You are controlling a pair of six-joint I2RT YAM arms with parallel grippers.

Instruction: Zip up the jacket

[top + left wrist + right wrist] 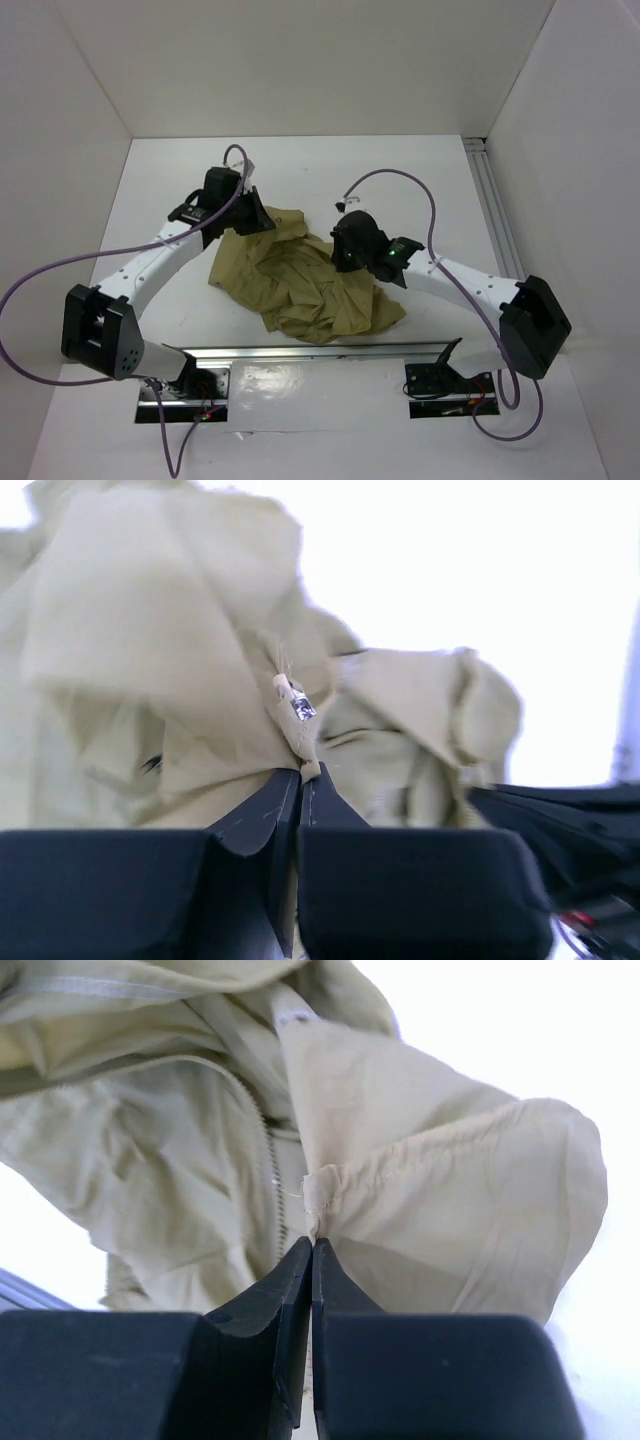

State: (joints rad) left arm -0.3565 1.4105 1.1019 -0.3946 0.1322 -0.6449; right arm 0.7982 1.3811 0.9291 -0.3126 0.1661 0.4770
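Left gripper [300, 774] closed, pinching jacket [300, 285] cloth | right gripper [312, 1246] closed, clamping its edge | likely needing zipper [268, 1160] pulled straight first

thin wrinkled matt cloth jacket [300, 285], shiny metal zip pull [303, 708], smooth white table [300, 170]

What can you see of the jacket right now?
The jacket is thin olive-tan cloth, crumpled in a wrinkled heap on the white table between the arms. A zipper line runs down one fold, and a small metal piece shows at an edge. The left gripper and right gripper each pinch a fold of it.
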